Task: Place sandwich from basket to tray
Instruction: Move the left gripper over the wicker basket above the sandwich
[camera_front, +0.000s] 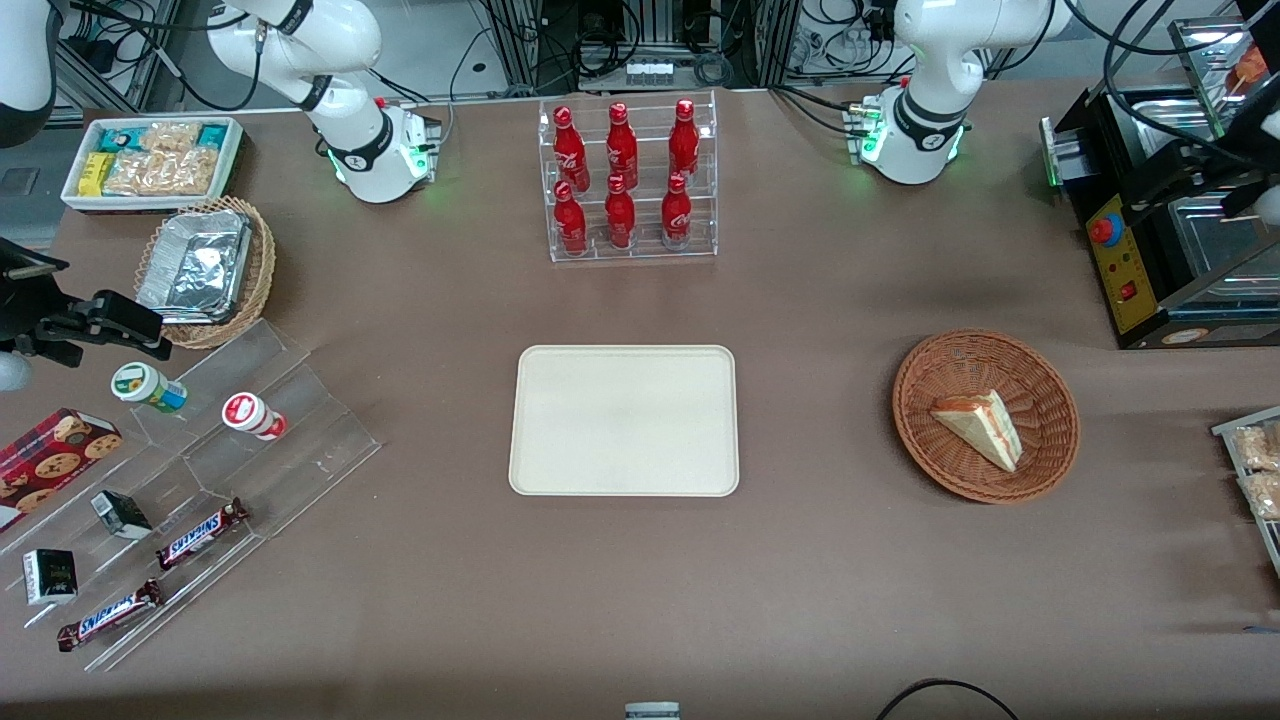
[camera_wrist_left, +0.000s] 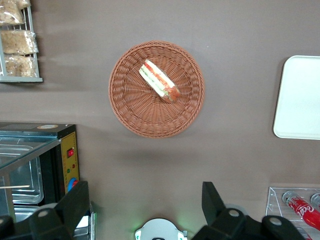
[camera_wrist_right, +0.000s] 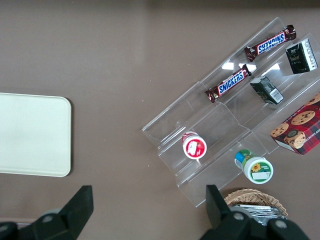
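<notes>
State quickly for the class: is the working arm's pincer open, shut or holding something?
Pincer: open, holding nothing, high above the basket and its sandwich.

One sandwich (camera_front: 980, 427) lies in one brown basket (camera_front: 1040, 380). Beside the basket sit one tray (camera_front: 624, 420), six red bottles (camera_front: 622, 180), two Snickers bars (camera_front: 200, 533) and two little cups (camera_front: 150, 387). One end effector (camera_wrist_left: 145, 210) hangs above the basket.

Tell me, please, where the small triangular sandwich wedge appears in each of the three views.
Front view: the pale triangular sandwich wedge lies in the round reddish-brown wicker basket, toward the working arm's end of the table.
Left wrist view: the sandwich lies in the basket, below the open gripper.
Right wrist view: not in it.
Shared landmark: the flat cream rectangular tray.
</notes>
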